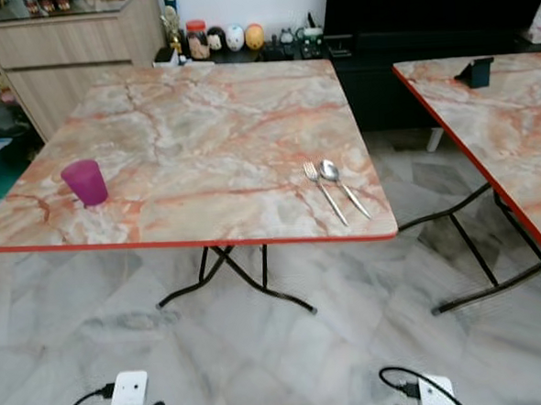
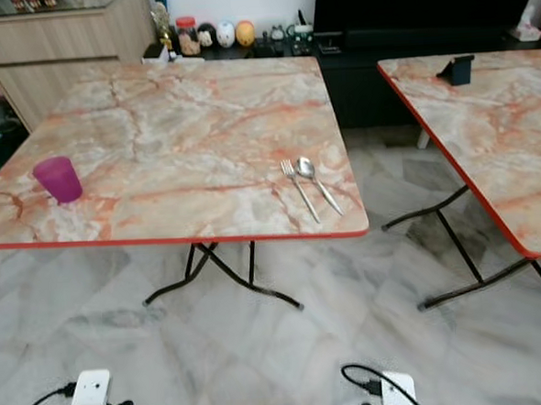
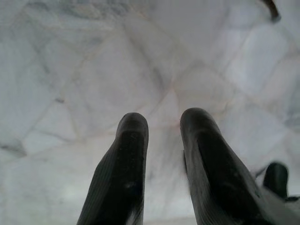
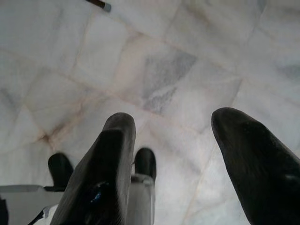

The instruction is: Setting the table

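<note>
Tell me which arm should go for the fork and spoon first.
Probably the right. The fork and spoon lie near the table's near right corner, on the right gripper's side; the purple cup sits on the left gripper's side. Both hang open over the floor.

The floor (image 1: pixel 261 350) is made of pale grey marble tiles that shine a little. A folding table (image 1: pixel 200 106) with a pink marble top, a red edge and black legs stands in the middle. A second table (image 1: pixel 514 123) just like it stands to the right. A wooden cabinet (image 1: pixel 68 50) stands at the back left. A low black cabinet (image 1: pixel 400 75) sits along the white wall (image 1: pixel 249 2).
</note>
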Controlling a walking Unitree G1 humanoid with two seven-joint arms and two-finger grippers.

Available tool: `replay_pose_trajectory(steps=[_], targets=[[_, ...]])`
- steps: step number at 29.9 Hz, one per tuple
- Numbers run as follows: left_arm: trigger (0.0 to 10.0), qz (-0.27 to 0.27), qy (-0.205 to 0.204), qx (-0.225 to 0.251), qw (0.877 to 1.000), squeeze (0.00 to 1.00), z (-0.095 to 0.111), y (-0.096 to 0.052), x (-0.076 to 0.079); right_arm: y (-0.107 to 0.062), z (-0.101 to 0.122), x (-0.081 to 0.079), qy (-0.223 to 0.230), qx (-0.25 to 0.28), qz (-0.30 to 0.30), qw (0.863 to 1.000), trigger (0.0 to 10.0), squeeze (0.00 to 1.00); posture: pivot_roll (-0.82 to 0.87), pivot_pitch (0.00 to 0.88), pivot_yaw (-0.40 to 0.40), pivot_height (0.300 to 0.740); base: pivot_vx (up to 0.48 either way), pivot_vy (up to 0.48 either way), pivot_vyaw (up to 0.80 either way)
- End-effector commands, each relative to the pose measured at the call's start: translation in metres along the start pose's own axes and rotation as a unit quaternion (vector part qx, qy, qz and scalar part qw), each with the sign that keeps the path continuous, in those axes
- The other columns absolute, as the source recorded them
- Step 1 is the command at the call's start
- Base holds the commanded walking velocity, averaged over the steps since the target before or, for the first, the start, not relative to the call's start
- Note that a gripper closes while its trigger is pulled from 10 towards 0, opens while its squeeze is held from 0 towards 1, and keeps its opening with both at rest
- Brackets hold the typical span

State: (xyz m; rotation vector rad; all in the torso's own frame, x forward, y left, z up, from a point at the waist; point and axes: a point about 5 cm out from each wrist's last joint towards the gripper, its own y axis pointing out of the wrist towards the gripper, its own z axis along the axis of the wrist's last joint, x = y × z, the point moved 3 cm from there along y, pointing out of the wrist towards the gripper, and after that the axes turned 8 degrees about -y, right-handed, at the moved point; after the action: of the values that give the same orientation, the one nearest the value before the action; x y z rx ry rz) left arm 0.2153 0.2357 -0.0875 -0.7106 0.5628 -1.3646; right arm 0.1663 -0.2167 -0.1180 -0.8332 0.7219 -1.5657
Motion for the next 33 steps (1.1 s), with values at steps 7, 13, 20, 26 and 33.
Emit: replay_pose_trajectory(steps=[7, 13, 20, 26, 33], targets=[[10.0, 0.007, -0.008, -0.012, 1.000, 0.00, -0.0065, -0.0003, 0.0006, 0.0008, 0.0040, -0.0009, -0.010, 0.005, 0.003, 1.000, 10.0, 0.00, 0.05, 0.000, -0.016, 0.740, 0.394, 0.000, 0.07], [10.0, 0.004, -0.008, -0.003, 1.000, 0.00, -0.0036, 0.0006, 0.0033, 0.0007, 0.0050, -0.0012, -0.005, 0.009, 0.006, 1.000, 10.0, 0.00, 0.05, 0.000, -0.018, 0.740, 0.125, 0.000, 0.27], [10.0, 0.005, -0.007, -0.003, 1.000, 0.00, -0.0036, 0.0006, 0.0034, 0.0007, 0.0052, -0.0013, -0.005, 0.010, 0.007, 1.000, 10.0, 0.00, 0.05, 0.000, -0.018, 0.740, 0.000, 0.000, 0.00], [10.0, 0.005, -0.007, -0.003, 1.000, 0.00, -0.0036, 0.0006, 0.0034, 0.0007, 0.0052, -0.0013, -0.005, 0.010, 0.007, 1.000, 10.0, 0.00, 0.05, 0.000, -0.018, 0.740, 0.000, 0.000, 0.00], [10.0, 0.005, -0.007, -0.003, 1.000, 0.00, -0.0036, 0.0006, 0.0034, 0.0007, 0.0052, -0.0013, -0.005, 0.010, 0.007, 1.000, 10.0, 0.00, 0.05, 0.000, -0.018, 0.740, 0.000, 0.000, 0.00]])
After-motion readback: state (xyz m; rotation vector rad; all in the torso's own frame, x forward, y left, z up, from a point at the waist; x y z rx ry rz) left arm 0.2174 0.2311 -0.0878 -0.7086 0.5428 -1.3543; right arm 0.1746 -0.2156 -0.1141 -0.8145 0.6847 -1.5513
